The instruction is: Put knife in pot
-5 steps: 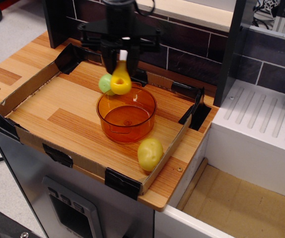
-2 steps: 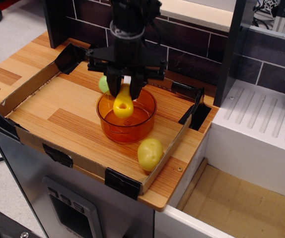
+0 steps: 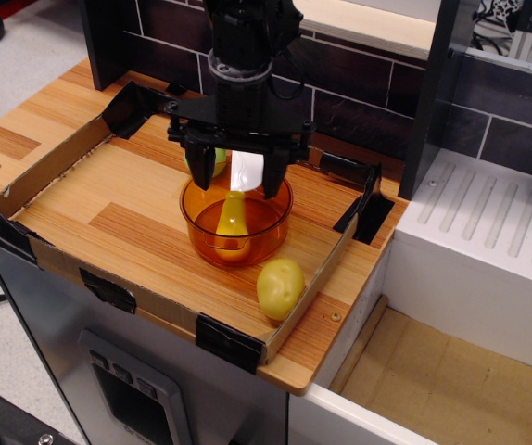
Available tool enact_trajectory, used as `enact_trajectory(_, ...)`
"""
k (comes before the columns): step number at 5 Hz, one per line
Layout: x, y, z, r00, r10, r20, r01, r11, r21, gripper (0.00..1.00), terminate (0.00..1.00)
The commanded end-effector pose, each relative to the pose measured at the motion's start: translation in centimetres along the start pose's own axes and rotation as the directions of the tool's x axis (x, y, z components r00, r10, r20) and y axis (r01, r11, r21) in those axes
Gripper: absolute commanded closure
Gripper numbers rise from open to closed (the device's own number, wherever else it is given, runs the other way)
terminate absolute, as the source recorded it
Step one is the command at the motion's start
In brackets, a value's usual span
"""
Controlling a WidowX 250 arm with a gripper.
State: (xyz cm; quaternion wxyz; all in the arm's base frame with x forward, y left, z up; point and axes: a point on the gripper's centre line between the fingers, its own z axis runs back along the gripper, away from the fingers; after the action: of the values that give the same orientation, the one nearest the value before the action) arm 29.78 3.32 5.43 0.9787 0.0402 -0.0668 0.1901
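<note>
The knife (image 3: 233, 217) stands in the orange pot (image 3: 195, 232), yellow handle down inside it and white blade leaning up toward the gripper. The pot sits in the middle of the cardboard tray. My gripper (image 3: 238, 181) hangs just above the pot's back rim. Its two black fingers (image 3: 201, 171) are spread wide on either side of the white blade and do not touch it. The gripper is open and holds nothing.
A yellow-green round fruit (image 3: 280, 286) lies in front of the pot near the tray's front right wall. A green fruit (image 3: 214, 158) sits behind the pot, partly hidden by the gripper. The cardboard tray wall (image 3: 34, 176) rings the wooden board. A white unit (image 3: 488, 250) stands to the right.
The gripper came down over the pot with the knife and opened its fingers. The knife dropped out of the grip into the pot, handle first.
</note>
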Motion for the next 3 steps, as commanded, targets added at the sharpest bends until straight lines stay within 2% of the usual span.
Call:
enact_trajectory(1, 2.0, 1.6, 5.4, 0.992, 0.028, 0.119, -0.017, 0.996, -0.092, 0.00, 0.00)
enact_trajectory(2, 2.6, 2.6, 6.9, 0.989, 0.049, 0.140, -0.037, 0.995, -0.090, 0.00, 0.00)
enact_trajectory(3, 2.6, 2.6, 6.9, 0.989, 0.049, 0.140, -0.037, 0.995, -0.090, 0.00, 0.00)
